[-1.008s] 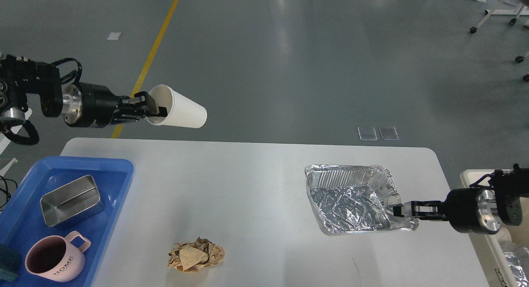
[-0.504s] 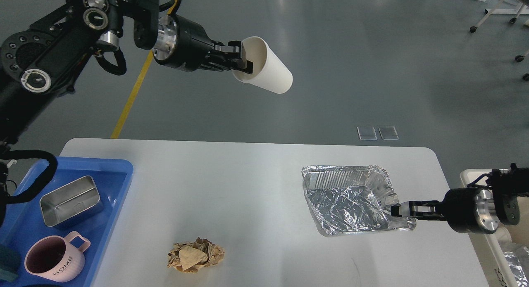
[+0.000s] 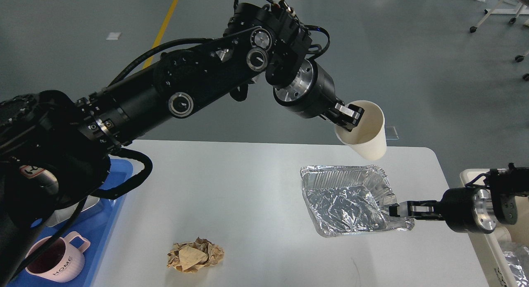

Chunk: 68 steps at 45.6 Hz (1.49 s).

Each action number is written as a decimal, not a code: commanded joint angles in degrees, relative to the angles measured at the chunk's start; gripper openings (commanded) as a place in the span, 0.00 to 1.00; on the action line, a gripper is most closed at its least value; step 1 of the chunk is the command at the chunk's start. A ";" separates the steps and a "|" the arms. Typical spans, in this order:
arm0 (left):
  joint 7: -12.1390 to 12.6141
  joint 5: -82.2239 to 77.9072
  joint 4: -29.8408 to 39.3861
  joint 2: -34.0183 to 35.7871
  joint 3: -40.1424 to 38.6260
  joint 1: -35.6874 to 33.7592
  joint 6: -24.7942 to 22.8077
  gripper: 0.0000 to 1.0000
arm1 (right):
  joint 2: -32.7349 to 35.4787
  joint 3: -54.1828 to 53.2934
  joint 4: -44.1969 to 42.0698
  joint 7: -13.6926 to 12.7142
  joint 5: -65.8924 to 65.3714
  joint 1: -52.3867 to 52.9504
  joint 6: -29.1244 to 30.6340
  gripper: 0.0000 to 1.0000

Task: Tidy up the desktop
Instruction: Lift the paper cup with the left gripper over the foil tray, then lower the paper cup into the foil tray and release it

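- Grey workshop floor with a yellow line (image 3: 167,22) fills the background; the desktop (image 3: 231,188), a white rounded-corner top, takes up the lower middle of the head view.
- At about one o'clock from the desktop's centre, the left gripper (image 3: 349,117) pinches the rim of a white paper cup (image 3: 365,132), one finger inside and one outside. The cup hangs in the air, tilted, over the far right part of the desktop.
- At about three to four o'clock, the right gripper (image 3: 399,209) is clamped on the near right lip of a crumpled foil tray (image 3: 345,202), which is held above the desktop.
- Judging by the layout, the step in hand is bringing the cup to the foil tray so both go out together.
- To do it well: bring the cup directly above the tray's hollow, lower it until its base is close to the foil, then release. The cup is light and tilted, so dropped from height it would likely bounce or roll off.
- Have the right gripper steady the tray; thin foil buckles easily, so avoid pulling on it.
- A crumpled brown paper ball (image 3: 195,254) lies at seven o'clock, well apart from both grippers.
- At nine o'clock a blue tray (image 3: 109,225) holds a pink mug (image 3: 55,260); the left arm hides much of it.
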<state>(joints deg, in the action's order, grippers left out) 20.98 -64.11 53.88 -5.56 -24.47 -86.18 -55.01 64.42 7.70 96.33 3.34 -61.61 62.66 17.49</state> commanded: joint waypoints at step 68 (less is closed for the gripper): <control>0.12 0.91 -1.85 -4.81 6.98 2.25 5.44 0.80 | 0.61 -0.23 0.26 0.26 -0.79 1.76 0.35 0.00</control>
<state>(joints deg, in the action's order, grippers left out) 21.26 -63.27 52.66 -10.72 -16.03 -83.94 -50.84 64.76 7.47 96.53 3.60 -62.41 64.52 17.84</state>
